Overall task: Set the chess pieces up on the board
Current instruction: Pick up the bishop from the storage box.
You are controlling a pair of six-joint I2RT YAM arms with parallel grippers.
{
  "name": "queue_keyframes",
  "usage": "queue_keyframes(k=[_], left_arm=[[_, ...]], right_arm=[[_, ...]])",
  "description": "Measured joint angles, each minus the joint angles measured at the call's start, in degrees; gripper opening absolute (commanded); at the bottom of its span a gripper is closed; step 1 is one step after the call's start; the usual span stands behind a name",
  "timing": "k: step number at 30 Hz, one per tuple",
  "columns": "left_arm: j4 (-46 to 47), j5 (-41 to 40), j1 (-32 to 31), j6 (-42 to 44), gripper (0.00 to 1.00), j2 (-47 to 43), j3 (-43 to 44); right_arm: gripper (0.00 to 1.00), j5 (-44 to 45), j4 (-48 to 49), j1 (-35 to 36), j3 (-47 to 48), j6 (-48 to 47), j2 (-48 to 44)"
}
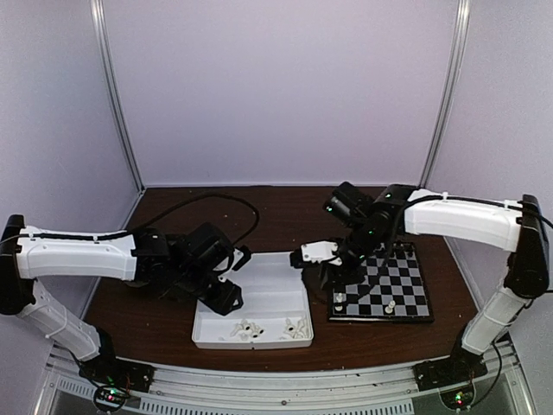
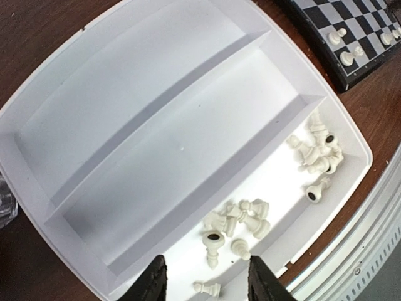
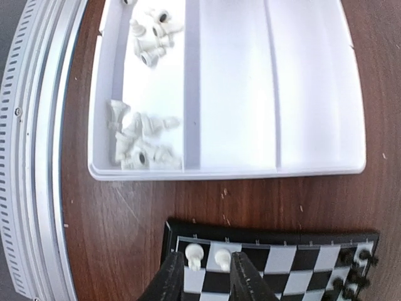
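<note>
Left gripper [image 2: 207, 269] is held spread over the tray's [image 2: 125, 94] chess pieces [image 2: 241, 219], likely for picking; right gripper [image 3: 205, 276], parted and empty, is moving past the board's [image 3: 282, 235] corner pawns [image 3: 195, 256].

the tray [image 1: 268, 285] lies left of the board [image 1: 406, 281], with chess pieces [image 1: 248, 328] in its nearest compartment

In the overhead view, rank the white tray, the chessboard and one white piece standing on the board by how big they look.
Largest: white tray.
Next: chessboard, slightly smaller, though partly covered.
Smallest: white piece on it, by far.
</note>
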Motion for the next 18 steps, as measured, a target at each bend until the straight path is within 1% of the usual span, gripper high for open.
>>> queue_keyframes(k=[1,4,8,13,15,18], left_arm=[[-0.04,-0.11,0.15,-0.87,0.46,-0.55,-0.81],[-0.17,-1.44,0.68,-3.41,0.47,-2.95,-3.19],[-0.66,-4.81,1.55,-6.34,0.48,-8.72,-5.53],[-0.70,-8.83,1.86,-8.94,0.48,-15.69,-7.85],[-0.74,-9.77,1.95,-9.44,0.48,-16.87,-8.35],[-0.87,-10.71,1.95,-9.84,0.48,-17.38,-8.87]], right_arm=[[0.22,0.31,0.46,3.39,1.88,0.33,2.86],[0.21,1.14,0.59,8.79,7.54,2.16,10.64],[0.20,1.46,0.57,13.64,12.66,6.12,18.27],[0.22,1.53,-1.70,15.13,15.76,11.91,23.74],[0.26,1.75,-2.21,15.13,16.15,13.97,25.11],[0.27,2.25,-3.17,15.13,16.15,16.26,26.27]])
